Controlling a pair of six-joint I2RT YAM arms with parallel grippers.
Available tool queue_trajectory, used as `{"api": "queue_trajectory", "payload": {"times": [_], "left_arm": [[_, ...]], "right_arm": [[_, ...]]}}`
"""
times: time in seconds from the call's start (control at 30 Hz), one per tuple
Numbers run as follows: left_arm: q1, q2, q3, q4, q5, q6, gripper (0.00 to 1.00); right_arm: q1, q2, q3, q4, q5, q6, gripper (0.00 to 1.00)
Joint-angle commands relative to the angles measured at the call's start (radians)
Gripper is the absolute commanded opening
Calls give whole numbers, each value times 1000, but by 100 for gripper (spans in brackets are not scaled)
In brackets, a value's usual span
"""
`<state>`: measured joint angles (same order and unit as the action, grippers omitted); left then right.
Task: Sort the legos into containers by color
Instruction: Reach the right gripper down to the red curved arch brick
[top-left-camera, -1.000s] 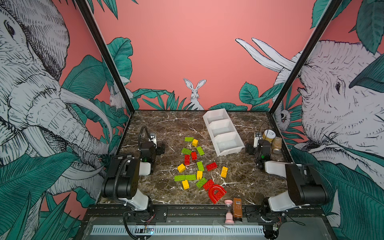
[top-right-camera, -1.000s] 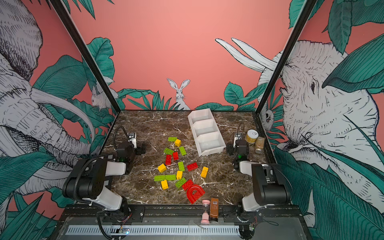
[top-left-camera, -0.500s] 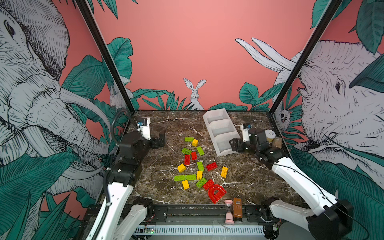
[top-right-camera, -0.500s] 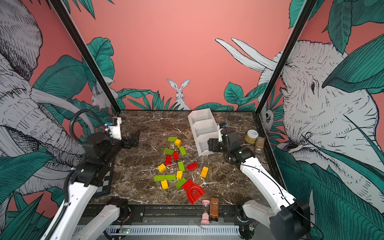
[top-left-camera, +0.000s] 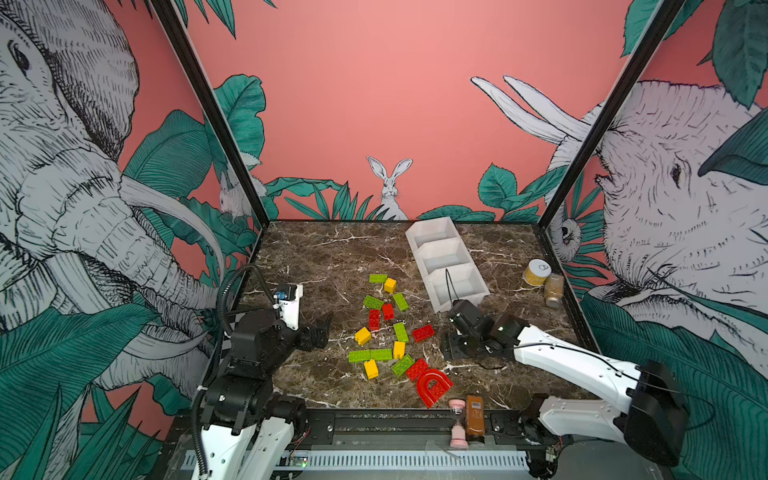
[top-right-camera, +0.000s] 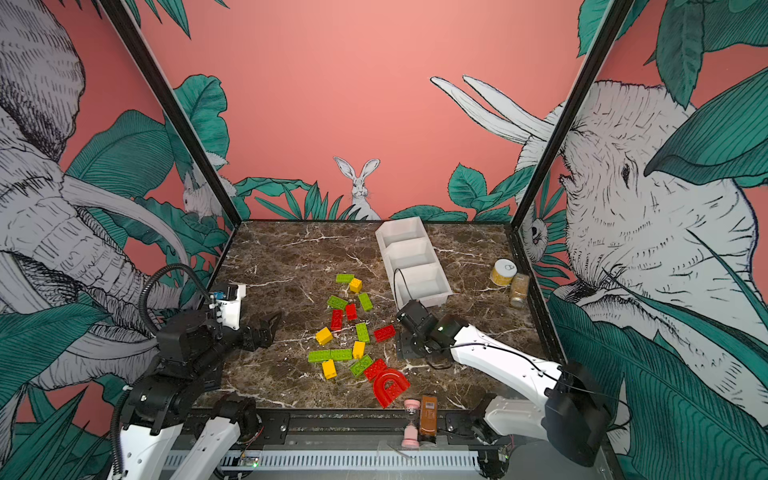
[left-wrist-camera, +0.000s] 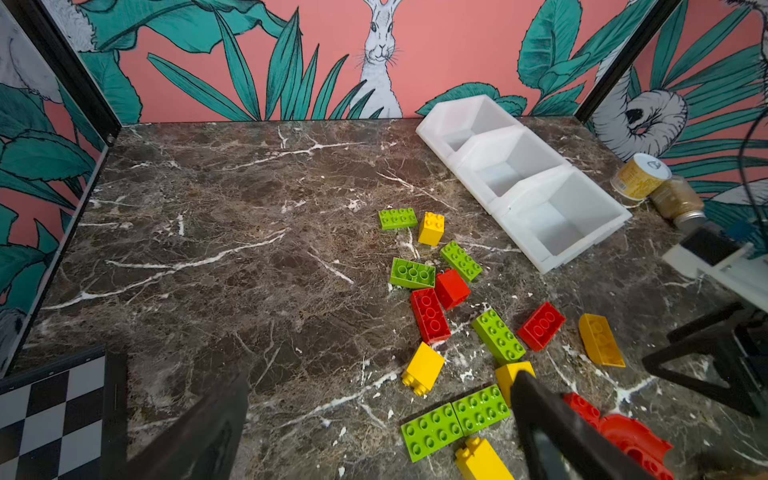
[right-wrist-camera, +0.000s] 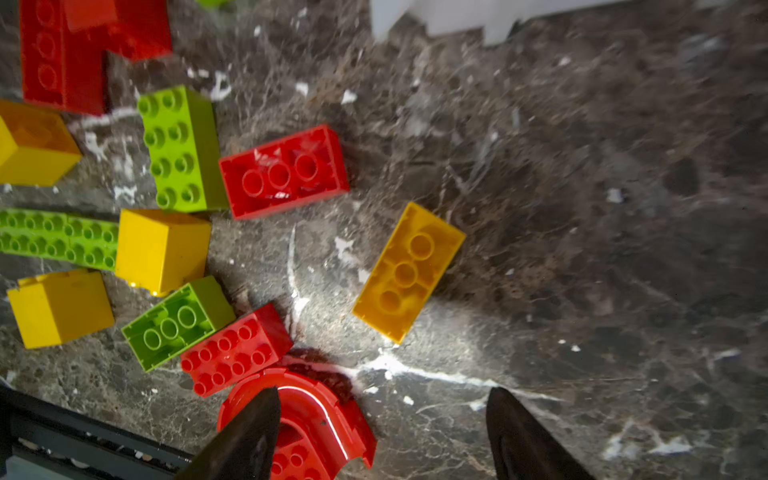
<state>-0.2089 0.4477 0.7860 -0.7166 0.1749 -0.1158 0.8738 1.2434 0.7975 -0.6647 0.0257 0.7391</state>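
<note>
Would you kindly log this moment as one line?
left gripper open, empty | right gripper open by yellow brick | containers empty | legos on table

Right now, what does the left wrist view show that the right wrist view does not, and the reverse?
Only the left wrist view: the three containers whole and empty, the yellow jar, the brown bottle and the far green brick. Only the right wrist view: the upturned green brick, which a jaw hides in the left wrist view. Both: the upturned long yellow brick, the upturned red brick, part of the red arch and the marble table.
</note>
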Motion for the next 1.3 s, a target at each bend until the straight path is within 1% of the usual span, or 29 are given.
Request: {"api": "queue_trajectory", "payload": {"times": [0.0,0.1,0.17,0.23,0.33,0.4,0.5,0.63,0.9,1.03,1.17,1.27], "left_arm": [[1,10,-8,-20,23,8,99],[1,8,-8,-24,8,5,99],[0,3,-10,-23,6,5,99],[1,0,-11,-23,0,3,99],[1,0,-11,-26,-5,2,99],[1,2,-11,-25,-9,2,99],[1,3,-11,-26,-11,1,99],[1,-3,-10,-27,-20,-1,99],[0,-9,-7,-35,-47,-5,99],[1,-10,-6,-39,-56,-7,99],[1,-15,-6,-41,-65,-8,99],[1,-19,-5,-43,-70,-8,99]], "right_arm": [[59,41,25,-11,20,58,78],[81,81,15,14,8,65,78],[106,107,30,41,-36,44,75],[149,144,73,-16,-40,25,75],[217,194,124,-136,-11,-2,76],[236,219,122,-159,-17,-24,76],[238,243,114,-164,-22,-50,75],[240,256,109,-166,-28,-82,71],[247,311,97,-115,-49,-114,70],[247,331,97,-99,-1,-94,70],[243,335,101,-44,53,-73,71],[222,349,120,-30,87,-73,71]]}}
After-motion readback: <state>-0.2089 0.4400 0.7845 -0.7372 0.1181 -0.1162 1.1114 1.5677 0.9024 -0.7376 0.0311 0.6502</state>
